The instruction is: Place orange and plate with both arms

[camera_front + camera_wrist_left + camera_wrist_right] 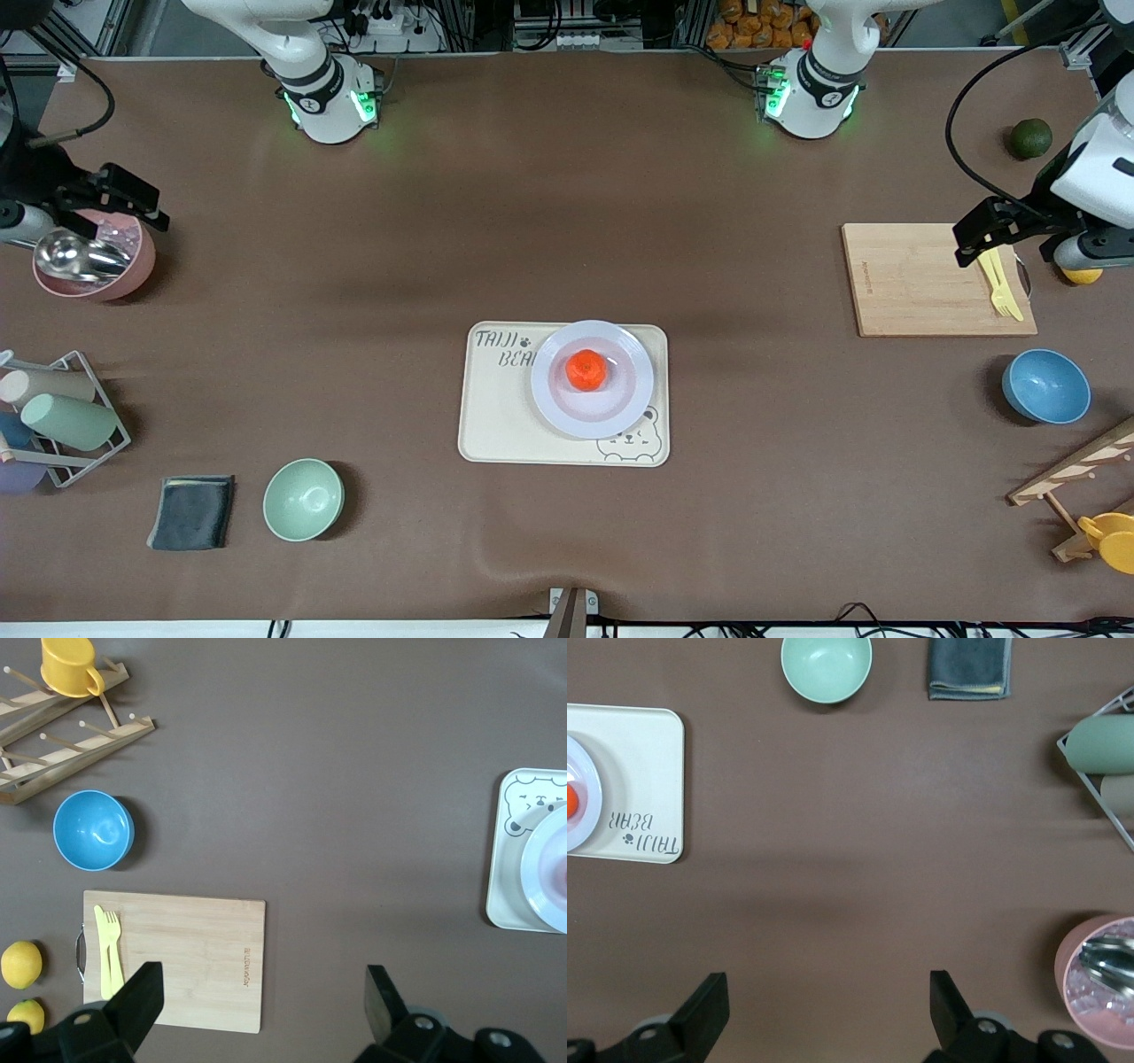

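- The left hand [261, 997] hangs over the brown bench [319, 771], its two dark fingers [137, 997] spread wide with nothing between them.
- A wooden cutting board [190, 957] lies below it, with a yellow plastic fork [109, 939] on the end by the board's metal handle.
- Two lemons [21, 964] sit just beside that handle end.
- A blue bowl [92, 830] stands near the board, between it and a wooden rack [75, 749] bearing a yellow mug [71, 665].
- The plate [547, 864] rests on a cream bear-printed tray [507, 859], well apart from the board.

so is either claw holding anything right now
No. Both claws are open and empty: left claw over the cutting board, right claw over the bench beside the pink bowl.
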Controlling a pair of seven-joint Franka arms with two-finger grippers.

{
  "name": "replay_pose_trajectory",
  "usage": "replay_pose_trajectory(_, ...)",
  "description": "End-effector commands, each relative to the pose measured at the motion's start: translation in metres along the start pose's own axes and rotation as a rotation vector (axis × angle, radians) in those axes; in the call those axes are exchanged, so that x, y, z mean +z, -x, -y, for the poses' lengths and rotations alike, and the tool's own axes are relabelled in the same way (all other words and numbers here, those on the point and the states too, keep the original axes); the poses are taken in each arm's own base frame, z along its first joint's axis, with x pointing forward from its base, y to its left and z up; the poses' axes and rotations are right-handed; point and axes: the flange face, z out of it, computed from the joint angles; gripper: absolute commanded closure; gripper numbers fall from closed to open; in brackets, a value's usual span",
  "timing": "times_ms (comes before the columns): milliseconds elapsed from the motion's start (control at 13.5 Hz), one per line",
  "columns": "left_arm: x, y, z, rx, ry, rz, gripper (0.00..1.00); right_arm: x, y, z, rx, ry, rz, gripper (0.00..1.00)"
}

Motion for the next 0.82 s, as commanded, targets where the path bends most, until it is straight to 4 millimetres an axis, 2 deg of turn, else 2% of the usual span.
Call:
replay_pose_trajectory(0, -0.015, 0.002, 0.005, 0.019, -0.018, -0.008, 0.0, 0.003, 0.0, 0.0, 0.011, 0.056, 0.007, 0.0)
replay_pose_trajectory(74, -0.017, 0.002, 0.008, 0.015, -0.019, 0.005, 0.0, -0.004, -0.004, -0.005, -0.007, 0.079, -0.008, 0.0)
replay_pose_trajectory(371, -0.017, 0.0, 0.006, 0.012, -0.009, 0.021, 0.0, -0.003, -0.01, -0.021, 0.001, 0.084, -0.022, 0.0)
replay_pose_trajectory(742, -0.017, 0.001, 0.001, 0.013, -0.006, 0.022, 0.0, 0.0, -0.01, -0.016, -0.009, 0.083, -0.005, 0.0)
